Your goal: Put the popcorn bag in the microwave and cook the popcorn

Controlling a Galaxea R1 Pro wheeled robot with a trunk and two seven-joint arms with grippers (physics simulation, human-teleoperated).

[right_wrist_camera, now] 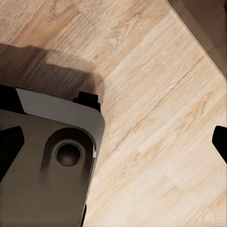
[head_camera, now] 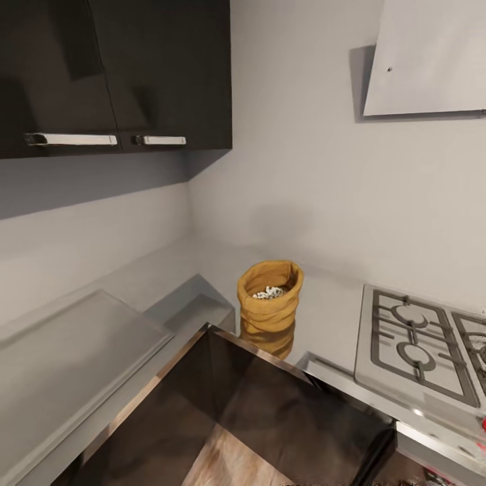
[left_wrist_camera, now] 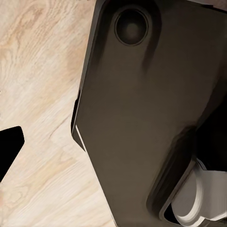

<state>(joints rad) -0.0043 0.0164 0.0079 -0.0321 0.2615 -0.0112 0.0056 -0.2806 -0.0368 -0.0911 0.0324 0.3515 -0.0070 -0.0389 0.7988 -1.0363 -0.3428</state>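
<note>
The popcorn bag (head_camera: 270,297) stands upright on the grey countertop (head_camera: 324,304) in the inner corner where two pale walls meet, its rolled rim open at the top. Small pale kernels of popcorn (head_camera: 270,293) lie inside it, and its tan shape is mirrored in the glossy worktop just below. To one side of the bag, near it but apart, sits the steel gas hob (head_camera: 418,344) with its grates. Above the hob a white slab hood (head_camera: 432,57) hangs on the wall. On the other side of the corner, dark upper cabinets (head_camera: 115,74) with bright bar handles are fixed to the wall.

In the head view, neither claw can be placed against the bag. The left wrist camera looks down on light wood floor (left_wrist_camera: 38,85), with the dark robot base (left_wrist_camera: 146,109) close under that arm and a black fingertip (left_wrist_camera: 9,146) at the edge of the picture. The right wrist camera also faces wood floor (right_wrist_camera: 156,109), with the base (right_wrist_camera: 52,161) just beside that arm and two dark fingertips (right_wrist_camera: 220,142) at opposite edges. I cannot tell how wide the left claw is. The right claw's tips stand far apart with nothing between them, so it is wide and holds nothing.
</note>
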